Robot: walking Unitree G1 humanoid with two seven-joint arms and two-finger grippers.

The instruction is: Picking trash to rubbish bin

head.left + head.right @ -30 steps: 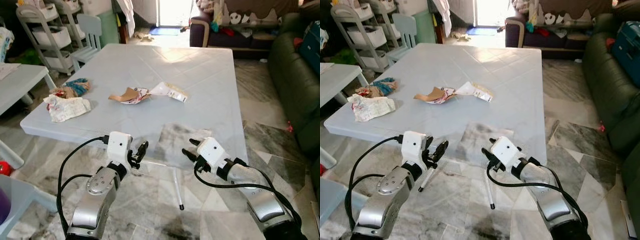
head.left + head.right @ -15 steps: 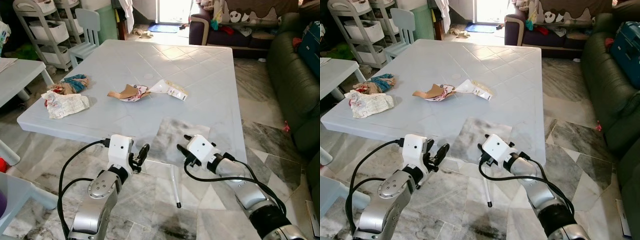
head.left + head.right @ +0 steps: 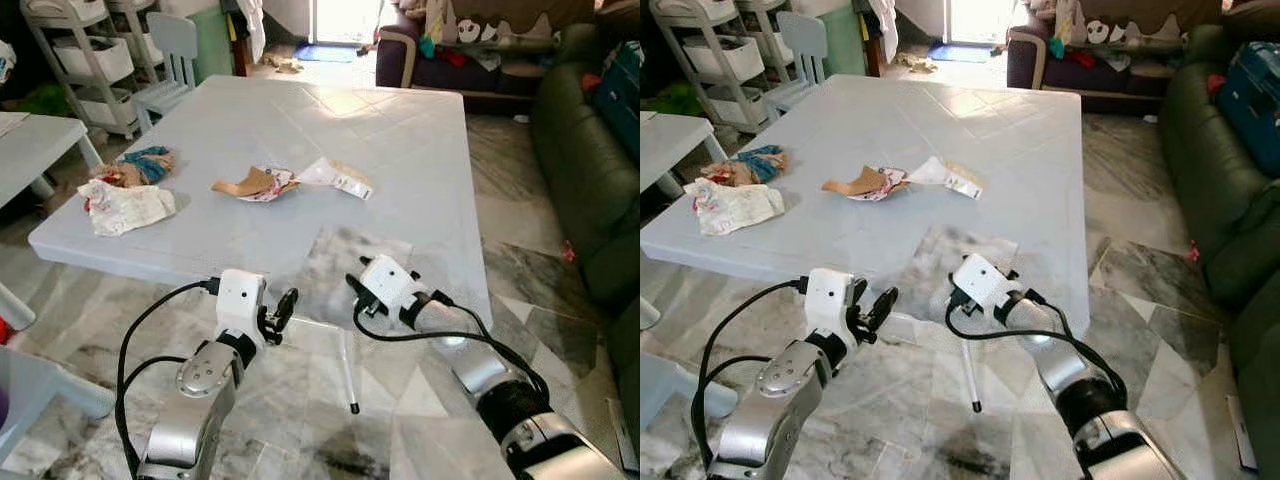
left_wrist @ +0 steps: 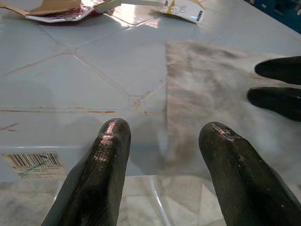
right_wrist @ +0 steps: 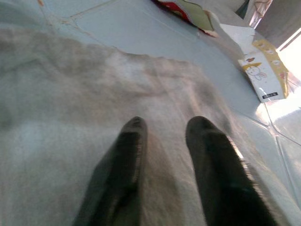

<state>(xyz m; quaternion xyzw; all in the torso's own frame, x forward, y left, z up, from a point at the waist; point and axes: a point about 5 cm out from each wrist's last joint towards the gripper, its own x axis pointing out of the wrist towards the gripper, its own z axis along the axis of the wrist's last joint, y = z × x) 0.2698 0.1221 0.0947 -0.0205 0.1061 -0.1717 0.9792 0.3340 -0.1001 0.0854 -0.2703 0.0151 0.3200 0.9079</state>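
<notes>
On the pale blue table (image 3: 400,140) lie a crumpled white-and-red paper (image 3: 125,207), a colourful wrapper (image 3: 142,164), a torn brown wrapper (image 3: 255,184) and a white carton scrap (image 3: 342,179). A grey mottled sheet (image 3: 350,262) lies at the table's near edge. My right gripper (image 3: 354,295) reaches over that sheet (image 5: 155,84), its fingers (image 5: 129,155) a small gap apart with nothing between them. My left gripper (image 3: 283,310) hangs open just above table height at the near edge, left of the right one; its fingers (image 4: 106,155) face the sheet (image 4: 207,89).
A dark green sofa (image 3: 590,150) runs along the right. A second table (image 3: 30,140), a white rack (image 3: 85,55) and a small chair (image 3: 170,60) stand at the left and back. A pale blue object (image 3: 25,385) sits at the lower left. The table leg (image 3: 347,370) stands between my arms.
My right gripper has moved forward and to the left, up to the table's near edge over the grey sheet. The left arm has barely moved. The camera has shifted slightly.
</notes>
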